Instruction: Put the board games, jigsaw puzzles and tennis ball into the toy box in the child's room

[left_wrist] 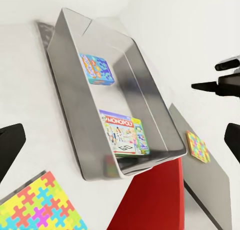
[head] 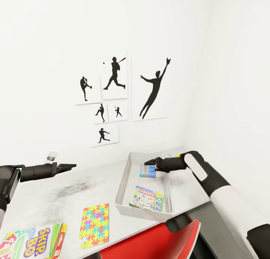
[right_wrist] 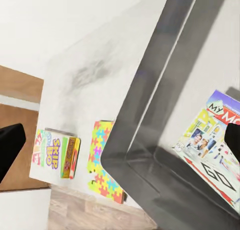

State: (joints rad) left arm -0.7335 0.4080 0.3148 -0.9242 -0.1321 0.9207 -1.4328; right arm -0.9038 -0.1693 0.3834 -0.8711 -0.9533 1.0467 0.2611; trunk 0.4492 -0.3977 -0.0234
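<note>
Our right gripper [head: 150, 163] hangs above the far half of the toy box [head: 123, 176], its dark fingers spread wide open with nothing between them; the blue and orange board game [head: 147, 171] shows just under the fingertips, lying on the box floor in the left wrist view [left_wrist: 96, 69], so we do not read it as gripped. Our left gripper [head: 71, 165] is held out level above the table [head: 56, 202], well apart from the box, its fingers spread wide in the wrist view and empty. The toy box is a light grey, thin-walled bin standing on the right part of the pale marbled table, one corner close to the front edge. Inside it, nearer us, lies the white and green Monopoly board game [head: 147, 198], flat with its cover up. Outside the box, on the bare tabletop, a bright jigsaw puzzle [head: 95, 225] lies flat near the front edge, and farther left the Skip-Bo board game [head: 32, 243] sits at the table's near corner. A red chair [head: 157, 242] stands under the front edge, and black silhouette pictures [head: 120, 96] hang on the white wall.
</note>
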